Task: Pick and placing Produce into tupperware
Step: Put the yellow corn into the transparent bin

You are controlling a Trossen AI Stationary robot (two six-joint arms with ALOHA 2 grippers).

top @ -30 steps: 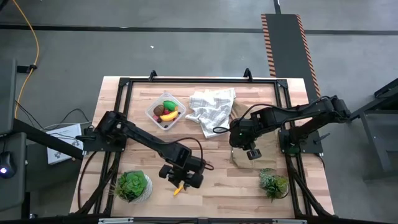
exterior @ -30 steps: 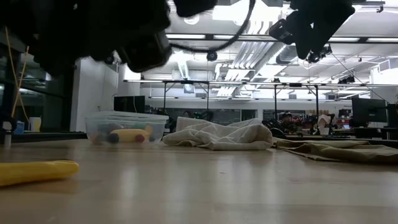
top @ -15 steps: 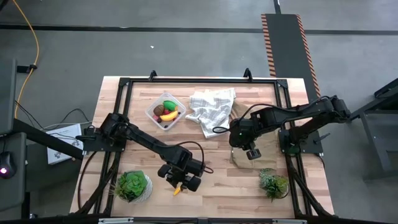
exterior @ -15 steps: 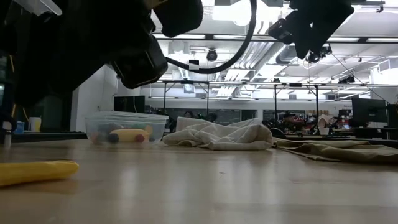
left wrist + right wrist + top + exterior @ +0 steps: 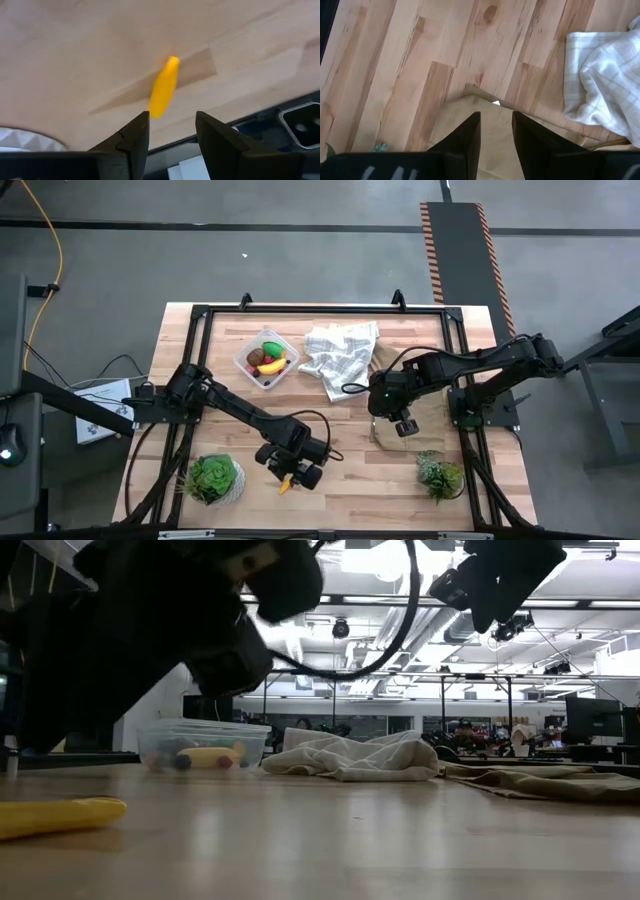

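Approach step: left gripper [image 5: 171, 131], fingers parted and empty, hovers over the yellow banana-shaped toy [image 5: 164, 88] on the wooden counter [image 5: 75, 55]. Next: descend, clench, carry to the clear plastic tupperware [image 5: 266, 359]. Right gripper [image 5: 496, 131] parted, idle.

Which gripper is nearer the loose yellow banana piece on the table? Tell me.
Left. The left gripper hovers open right over the banana piece near the table's front edge. The right gripper hangs far across the table, above a tan cloth.

Yellow banana piece btwn potted plants [image 5: 212, 478].
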